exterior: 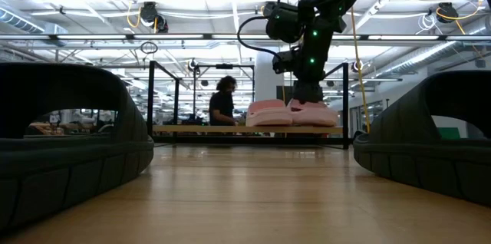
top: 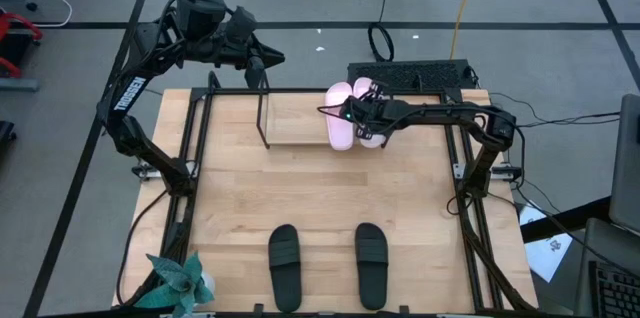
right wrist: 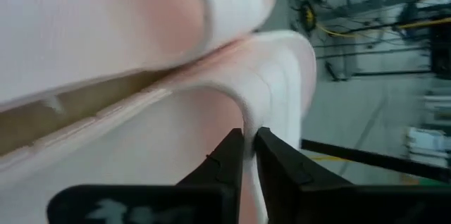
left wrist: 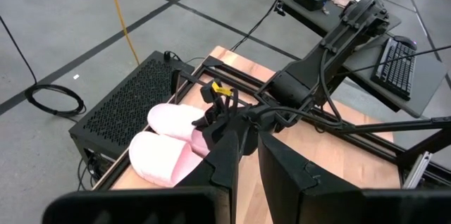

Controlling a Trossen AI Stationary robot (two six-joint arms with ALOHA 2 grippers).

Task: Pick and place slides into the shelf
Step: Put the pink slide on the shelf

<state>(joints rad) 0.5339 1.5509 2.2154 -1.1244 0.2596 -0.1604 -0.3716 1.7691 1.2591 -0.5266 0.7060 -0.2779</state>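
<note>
From above, the right end effector (top: 362,110) sits over two pale pink foam slides (top: 341,118) on the black wire shelf (top: 265,118). At the wrist, its fingers pinch a strap edge (right wrist: 248,122); release fully, then lift straight clear.
</note>
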